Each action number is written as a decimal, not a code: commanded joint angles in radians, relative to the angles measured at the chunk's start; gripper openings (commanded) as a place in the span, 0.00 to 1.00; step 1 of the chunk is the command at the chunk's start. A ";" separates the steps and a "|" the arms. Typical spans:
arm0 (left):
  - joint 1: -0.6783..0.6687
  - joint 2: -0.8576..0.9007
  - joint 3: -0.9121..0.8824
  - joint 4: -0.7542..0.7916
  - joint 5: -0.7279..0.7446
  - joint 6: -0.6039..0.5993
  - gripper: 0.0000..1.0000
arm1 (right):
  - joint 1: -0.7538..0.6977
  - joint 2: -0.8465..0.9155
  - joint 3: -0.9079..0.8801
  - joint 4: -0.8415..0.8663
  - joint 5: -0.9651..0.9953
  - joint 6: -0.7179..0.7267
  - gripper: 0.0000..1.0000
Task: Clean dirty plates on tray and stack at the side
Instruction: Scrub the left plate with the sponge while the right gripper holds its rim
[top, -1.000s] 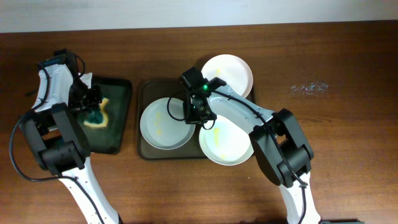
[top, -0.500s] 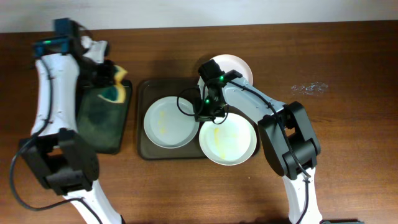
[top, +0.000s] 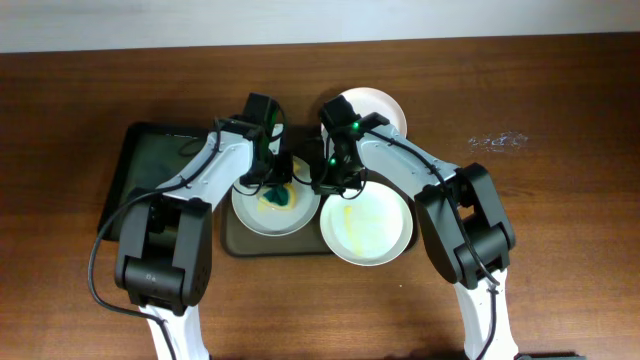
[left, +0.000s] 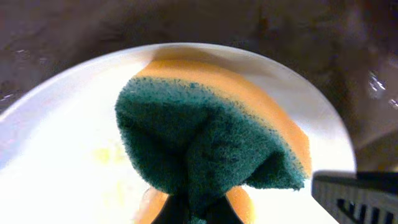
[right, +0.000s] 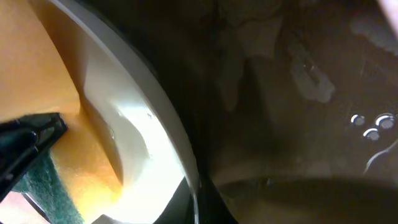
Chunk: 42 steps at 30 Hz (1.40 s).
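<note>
The left pincer (top: 272, 186) is pinching a green-and-yellow sponge (top: 277, 198) centred on the round white plate (top: 250, 212) in the dark brown tray (top: 229, 243). The right pincer (top: 326, 186) is gripping its three-o'clock rim.

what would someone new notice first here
The green and orange sponge, pinched in the left gripper, presses on the middle of the left white plate on the brown tray. The right gripper sits at that plate's right rim. Just right of it, a second plate shows yellowish smears.
</note>
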 joint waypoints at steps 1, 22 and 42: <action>0.020 -0.001 -0.026 0.002 -0.155 -0.051 0.00 | 0.000 0.011 -0.005 -0.004 0.042 0.001 0.04; 0.064 -0.001 -0.026 0.140 -0.300 0.040 0.00 | 0.003 0.011 -0.005 -0.023 0.056 0.001 0.04; 0.063 -0.001 -0.026 0.264 -0.350 0.121 0.00 | 0.003 0.011 -0.005 -0.031 0.068 -0.003 0.04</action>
